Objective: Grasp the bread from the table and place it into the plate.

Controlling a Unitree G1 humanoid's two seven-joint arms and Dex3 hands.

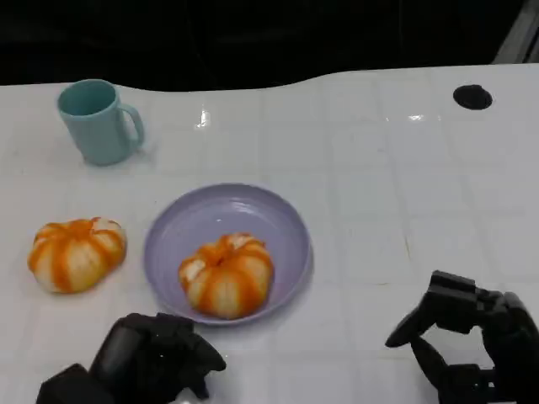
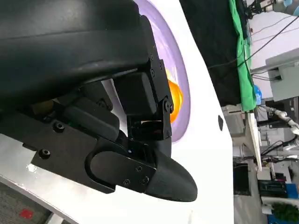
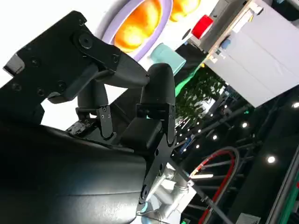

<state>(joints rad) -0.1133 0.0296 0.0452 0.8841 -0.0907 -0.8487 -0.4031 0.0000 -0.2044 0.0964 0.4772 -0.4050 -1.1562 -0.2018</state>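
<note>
Two orange-and-white round breads are in the head view. One bread lies inside the purple plate; the other bread sits on the white table to the plate's left. My left hand is low on the table just in front of the plate, its fingers curled in and holding nothing. In the left wrist view, that hand partly hides the plate and the bread in it. My right hand is at the front right, fingers nearly together and empty.
A teal mug stands at the back left. A small black round hole marks the table's back right. The table's far edge runs along a dark background. Bare white table lies between the plate and my right hand.
</note>
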